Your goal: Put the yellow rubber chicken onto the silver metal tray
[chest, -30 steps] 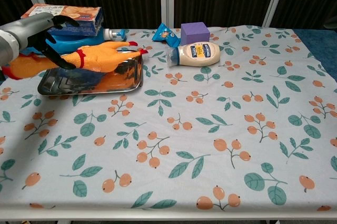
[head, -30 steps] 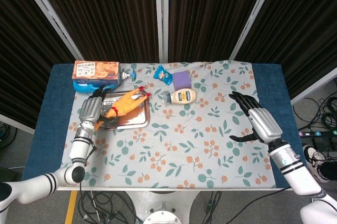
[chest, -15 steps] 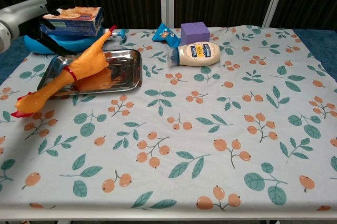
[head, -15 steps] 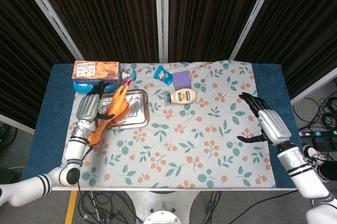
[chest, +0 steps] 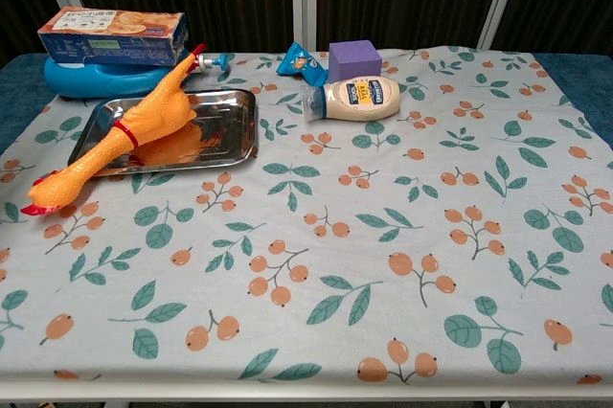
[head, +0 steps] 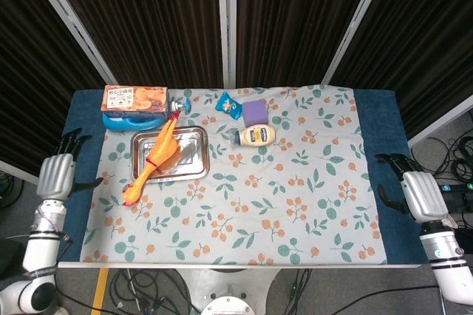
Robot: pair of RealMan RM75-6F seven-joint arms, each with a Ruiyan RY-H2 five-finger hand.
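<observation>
The yellow rubber chicken (head: pixel 157 155) (chest: pixel 129 132) lies slanted across the silver metal tray (head: pixel 191 158) (chest: pixel 225 126). Its feet point to the tray's far side and its red-combed head hangs past the near left edge onto the cloth. Nothing holds it. My left hand (head: pixel 59 175) hovers off the table's left side, fingers spread and empty. At the right edge of the table my right hand (head: pixel 415 192) is likewise spread with nothing in it. Neither hand shows in the chest view.
Behind the tray a snack box (head: pixel 134 97) (chest: pixel 113 33) rests on a blue container (chest: pixel 84 78). A blue packet (head: pixel 229 105), a purple block (head: pixel 255 113) (chest: pixel 354 59) and a mayonnaise bottle (head: pixel 256 136) (chest: pixel 357 99) sit at centre back on the floral cloth.
My left hand has let go of the chicken, which settled on the tray, and pulled back off the table's left side. The right hand withdrew to the right edge.
</observation>
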